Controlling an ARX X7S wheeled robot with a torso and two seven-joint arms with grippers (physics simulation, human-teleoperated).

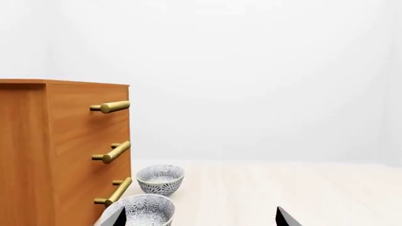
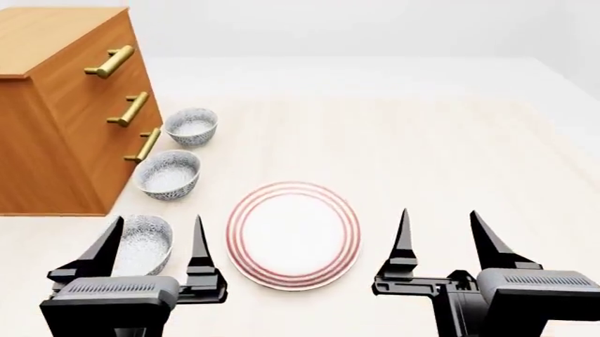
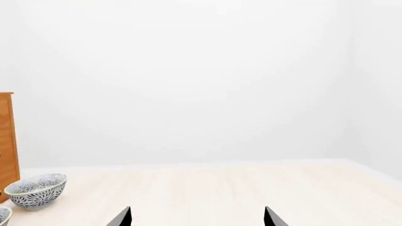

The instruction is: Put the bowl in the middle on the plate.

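Middle speckled bowl (image 2: 168,173) sits beside the drawer chest (image 2: 56,105): rigid, glazed, likely slippery; pinch its rim. Left gripper (image 2: 154,232) and right gripper (image 2: 440,228) fingers apart, empty.

Nearest bowl (image 2: 140,242) partly behind jaws

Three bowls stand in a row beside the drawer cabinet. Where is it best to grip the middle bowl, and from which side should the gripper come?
Probably the rim of the middle bowl, from above: it sits upright and open, so one finger can go inside and one outside the thin wall. The side facing the plate looks safest, since the cabinet crowds the other. The open left gripper is nearest.
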